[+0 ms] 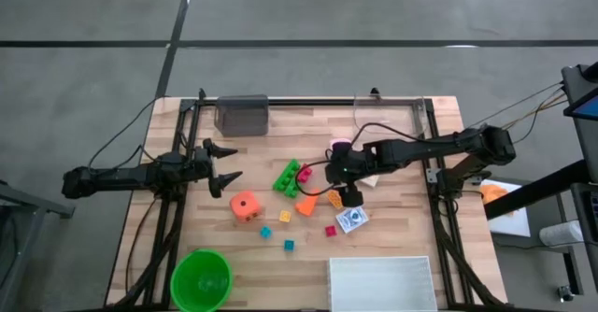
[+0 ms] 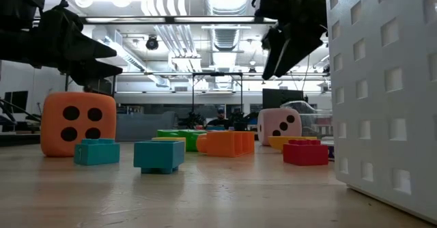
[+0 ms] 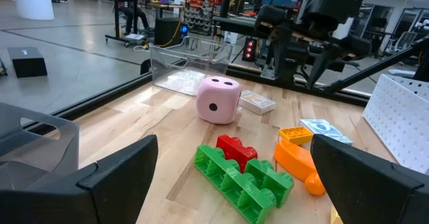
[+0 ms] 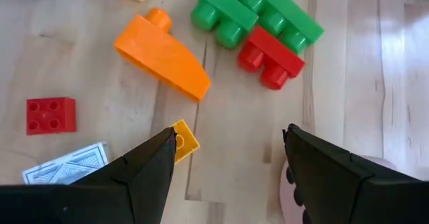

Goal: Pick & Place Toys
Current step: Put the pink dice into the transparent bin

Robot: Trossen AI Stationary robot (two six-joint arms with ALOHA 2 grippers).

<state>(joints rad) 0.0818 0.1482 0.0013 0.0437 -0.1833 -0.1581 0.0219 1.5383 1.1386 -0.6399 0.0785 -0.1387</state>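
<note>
The toys lie scattered on the wooden table: a pink dotted die (image 1: 341,147), green bricks (image 4: 258,13) with a red brick (image 4: 271,56) against them, an orange wedge (image 4: 164,56), a small yellow brick (image 4: 182,140), an orange dotted die (image 1: 246,205), tiny cubes (image 1: 265,232) and printed cards (image 1: 352,219). My right gripper (image 4: 228,150) hangs open above the table's middle, tilted down over bare wood between the yellow brick and the pink die, touching nothing. At the table's left side my left gripper (image 1: 224,167) waits, open and level.
A round green bowl (image 1: 201,279) and a white rectangular tray (image 1: 381,282) stand at the near edge. A clear box (image 1: 242,113) sits at the far edge. Black frame rails run along the table's left and right sides.
</note>
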